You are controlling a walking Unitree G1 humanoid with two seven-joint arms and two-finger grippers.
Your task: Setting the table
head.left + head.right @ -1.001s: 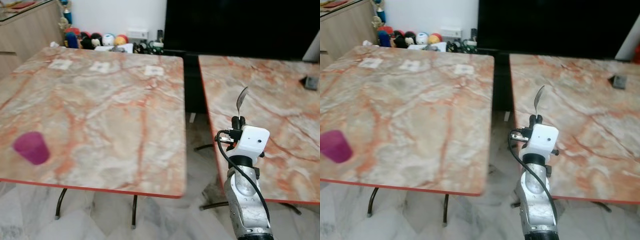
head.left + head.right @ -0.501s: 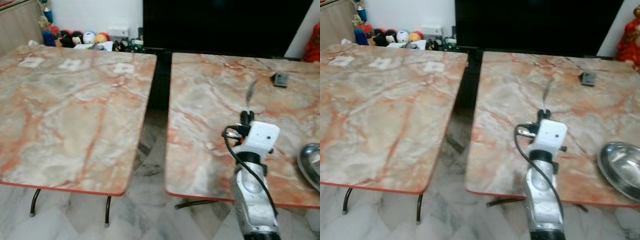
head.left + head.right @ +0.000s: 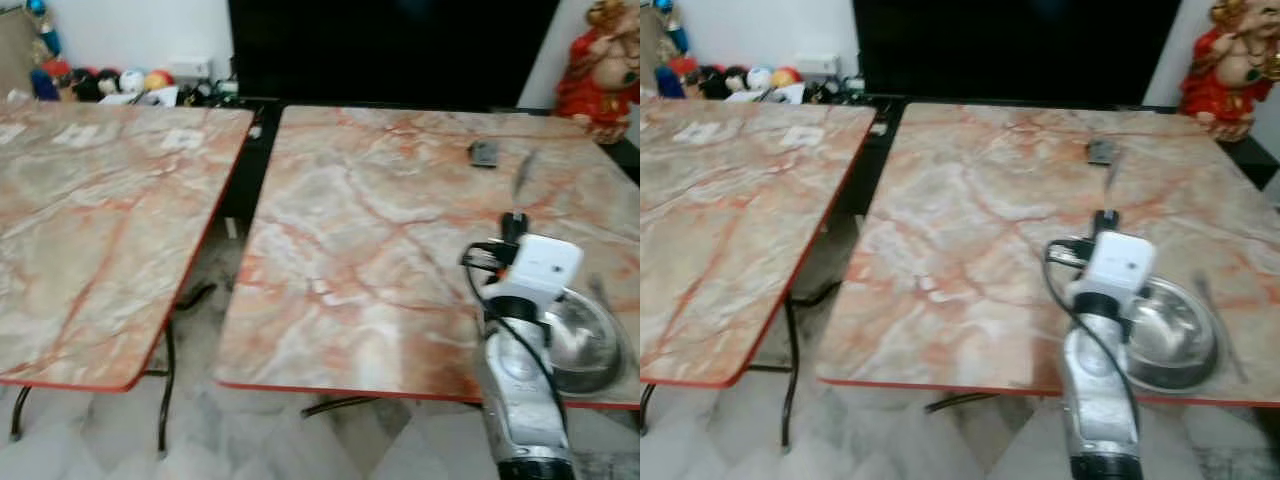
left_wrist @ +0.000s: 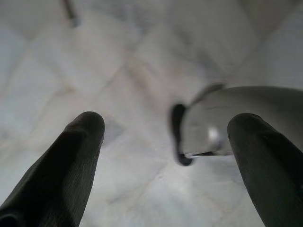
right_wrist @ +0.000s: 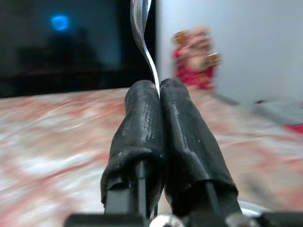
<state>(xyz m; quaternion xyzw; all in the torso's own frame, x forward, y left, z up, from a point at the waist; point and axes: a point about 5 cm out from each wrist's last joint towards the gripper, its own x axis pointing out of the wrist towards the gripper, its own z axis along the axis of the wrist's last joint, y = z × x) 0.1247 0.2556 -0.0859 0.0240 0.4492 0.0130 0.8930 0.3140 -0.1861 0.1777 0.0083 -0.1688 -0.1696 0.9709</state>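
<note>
Right gripper (image 5: 158, 90): both black rubber-sleeved fingers pressed flat together, pinching the thin handle of a polished steel spoon (image 3: 524, 172), which stands upright above the fingertips. Spoon bowl blurred in the head views; its curved ribbon-like stem is sharp in the right wrist view.

Left gripper (image 4: 163, 137): fingers spread wide, nothing between them, pointed down at pale marble floor tiles; arm idle.

Right arm sits at about 4 o'clock of the head view, over the near edge of the glossy orange-veined marble-pattern table with a red rim (image 3: 360, 250). A round shallow stainless steel bowl (image 3: 1175, 335) rests on that table just beside the wrist, at roughly 3 o'clock from it.

Judgement: step in hand is carrying the spoon to its place by the bowl. Advice: keep the pinch firm, as a smooth thin handle may pivot; lower the spoon to lie flat beside the bowl's rim, not inside it. Hard slick tabletop: release low, to stop it sliding or clattering.

A small dark flat object (image 3: 483, 153) lies at 12 o'clock, well apart.
</note>
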